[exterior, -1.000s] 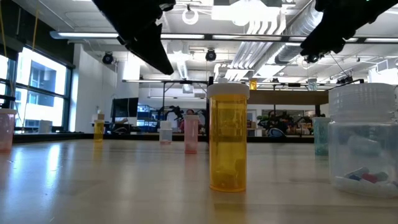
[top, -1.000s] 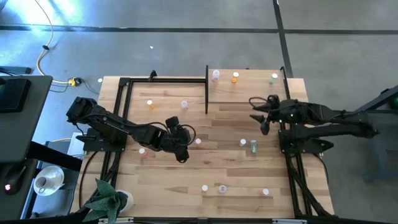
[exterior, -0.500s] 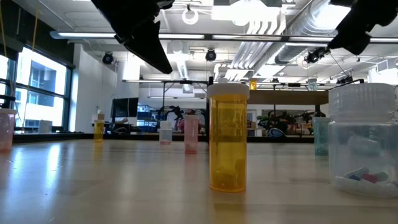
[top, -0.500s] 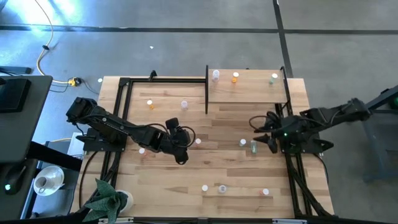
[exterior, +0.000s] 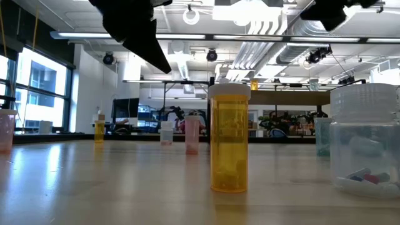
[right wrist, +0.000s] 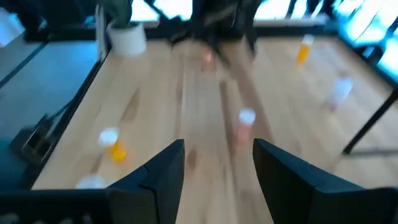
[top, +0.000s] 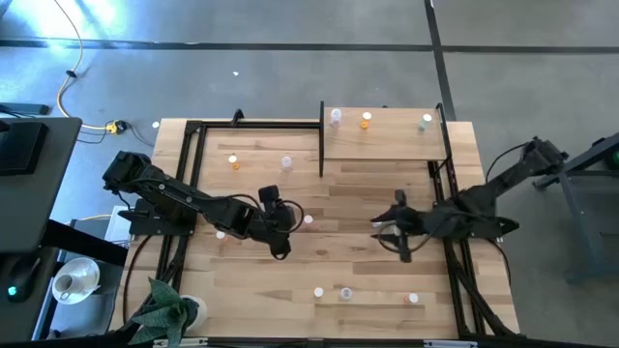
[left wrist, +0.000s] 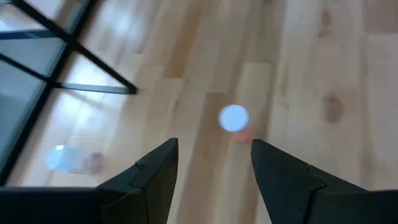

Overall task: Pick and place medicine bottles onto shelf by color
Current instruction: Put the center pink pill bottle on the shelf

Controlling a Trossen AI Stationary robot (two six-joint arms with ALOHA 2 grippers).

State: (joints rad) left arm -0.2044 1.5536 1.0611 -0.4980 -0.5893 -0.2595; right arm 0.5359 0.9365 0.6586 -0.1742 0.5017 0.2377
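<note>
Small white-capped medicine bottles stand scattered on the wooden tabletop. Three more stand on the pale shelf (top: 387,140) at the far right: (top: 336,116), (top: 366,120), (top: 427,121). My left gripper (top: 282,232) (left wrist: 214,146) hovers open at mid-table, above and just short of a pink-red bottle (left wrist: 234,118) (top: 308,219). My right gripper (top: 385,232) (right wrist: 219,149) is open above the table's right middle, pointing toward the left arm. A pink-bodied bottle (right wrist: 246,122) stands ahead of it. The arm hides whatever stands under it in the high view.
Black frame rails (top: 189,174) run along the table's left side and far edge, and a black post (top: 321,140) edges the shelf. Other bottles: orange (top: 233,161), clear (top: 286,162), three near the front edge (top: 346,291). A potted plant (top: 169,307) sits at the near left corner.
My right gripper has swung from beside the shelf toward the table's near edge and turned to face left. It now hangs over the spot where a green bottle and a white-capped bottle stood in view. It has stayed open. No bottle has moved.
</note>
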